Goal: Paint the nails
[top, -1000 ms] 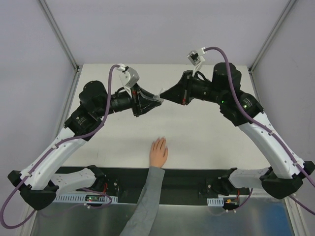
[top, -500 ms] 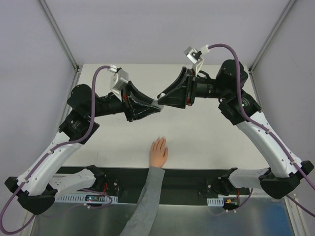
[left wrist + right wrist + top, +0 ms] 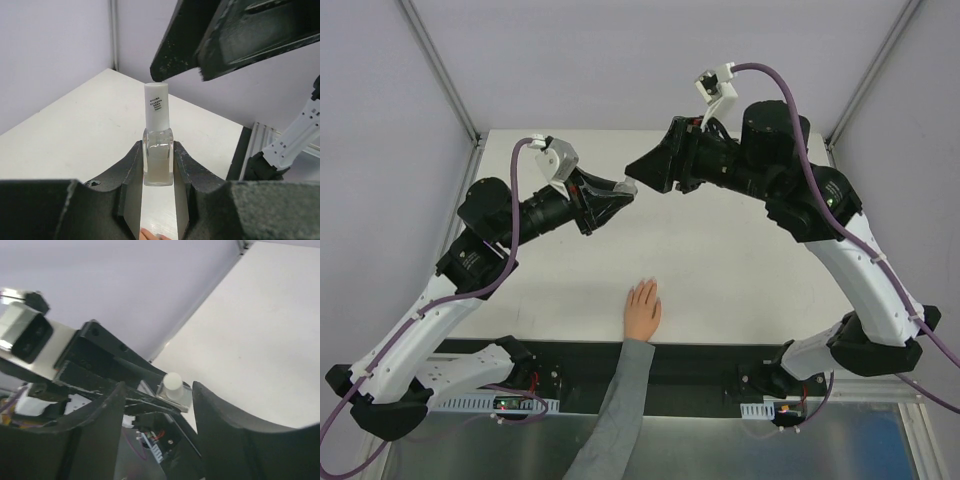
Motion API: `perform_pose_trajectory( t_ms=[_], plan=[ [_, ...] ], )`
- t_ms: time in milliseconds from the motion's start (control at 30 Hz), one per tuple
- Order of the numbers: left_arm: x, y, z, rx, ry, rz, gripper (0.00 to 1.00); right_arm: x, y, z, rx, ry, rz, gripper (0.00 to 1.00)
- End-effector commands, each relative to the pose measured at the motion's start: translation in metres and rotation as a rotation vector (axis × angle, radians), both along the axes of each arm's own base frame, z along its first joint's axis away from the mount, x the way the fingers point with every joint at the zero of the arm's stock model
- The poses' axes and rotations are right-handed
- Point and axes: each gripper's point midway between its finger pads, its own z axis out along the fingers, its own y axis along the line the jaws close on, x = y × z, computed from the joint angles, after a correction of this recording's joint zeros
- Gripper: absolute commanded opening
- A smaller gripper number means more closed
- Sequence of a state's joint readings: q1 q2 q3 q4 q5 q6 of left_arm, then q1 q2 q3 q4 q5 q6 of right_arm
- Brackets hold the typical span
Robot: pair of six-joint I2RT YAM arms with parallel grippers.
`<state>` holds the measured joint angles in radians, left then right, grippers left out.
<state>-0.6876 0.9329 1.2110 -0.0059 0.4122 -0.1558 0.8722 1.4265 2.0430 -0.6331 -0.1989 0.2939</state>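
A pale hand (image 3: 642, 312) lies flat near the table's front edge, fingers together, its wrist in a grey sleeve (image 3: 620, 400). The nails (image 3: 644, 285) are too small to make out. My left gripper (image 3: 623, 190) (image 3: 158, 150) hangs above the table's middle, shut on a small clear bottle (image 3: 158, 160) with a white cap (image 3: 156, 105). My right gripper (image 3: 633, 170) (image 3: 159, 387) is open just above that cap (image 3: 172, 381), its fingers (image 3: 225, 35) on either side and apart from it. A fingertip (image 3: 147, 235) of the hand shows below the bottle.
The white table (image 3: 740, 260) is bounded by pale walls and aluminium corner posts (image 3: 440, 70). A black strip (image 3: 720, 360) with both arm bases runs along the near edge. Purple cables (image 3: 800, 110) loop over both arms.
My right gripper has opened off the bottle's cap. Both grippers have shifted a little left and toward the back, and the left one still holds the bottle. The hand has not moved.
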Motion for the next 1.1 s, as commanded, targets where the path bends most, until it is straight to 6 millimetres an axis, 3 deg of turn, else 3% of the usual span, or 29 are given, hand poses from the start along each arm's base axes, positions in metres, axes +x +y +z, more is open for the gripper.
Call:
perform_pose_trajectory(
  t_ms=[0, 67, 333, 467, 600, 700, 733, 800, 867, 900, 933, 967, 1000, 1067],
  plan=[
    [0.012, 0.010, 0.020, -0.037, -0.055, 0.092, 0.00, 0.021, -0.012, -0.025, -0.120, 0.063, -0.164, 0.54],
    [0.013, 0.010, 0.023, -0.043, -0.051, 0.099, 0.00, 0.022, -0.010, -0.026, -0.128, 0.065, -0.166, 0.46],
    [0.015, 0.007, 0.020, -0.040, -0.043, 0.097, 0.00, 0.025, 0.005, -0.025, -0.124, 0.059, -0.131, 0.45],
    [0.017, 0.007, 0.021, -0.040, -0.042, 0.100, 0.00, 0.026, 0.008, -0.031, -0.134, 0.075, -0.123, 0.32],
    [0.014, 0.004, 0.021, -0.036, -0.043, 0.078, 0.00, 0.024, 0.009, -0.036, -0.146, 0.072, -0.109, 0.28],
    [0.005, -0.002, 0.021, -0.038, -0.037, 0.018, 0.00, 0.018, 0.010, -0.040, -0.137, 0.075, -0.055, 0.22],
    [-0.001, -0.005, 0.021, -0.035, -0.036, -0.022, 0.00, 0.020, 0.010, -0.033, -0.100, 0.055, -0.034, 0.20],
    [-0.007, -0.010, 0.024, -0.037, -0.030, -0.073, 0.00, 0.010, 0.008, -0.037, -0.080, 0.063, 0.040, 0.01],
    [-0.022, -0.016, 0.029, -0.043, -0.024, -0.167, 0.00, 0.014, 0.003, -0.030, -0.033, 0.032, 0.072, 0.01],
    [-0.030, -0.018, 0.030, -0.053, -0.009, -0.214, 0.00, -0.010, 0.004, -0.032, -0.001, 0.036, 0.222, 0.01],
    [-0.042, -0.016, 0.047, -0.101, -0.060, -0.264, 0.00, -0.009, 0.004, -0.008, 0.105, -0.074, 0.303, 0.01],
    [-0.057, -0.015, 0.042, -0.100, -0.072, -0.383, 0.00, -0.028, 0.002, 0.002, 0.169, -0.139, 0.431, 0.00],
    [-0.072, -0.010, 0.050, -0.159, 0.002, -0.471, 0.00, -0.057, -0.005, 0.006, 0.212, -0.200, 0.601, 0.00],
    [-0.074, 0.004, 0.064, -0.228, -0.056, -0.543, 0.00, -0.058, -0.010, -0.002, 0.230, -0.221, 0.647, 0.00]
  ],
)
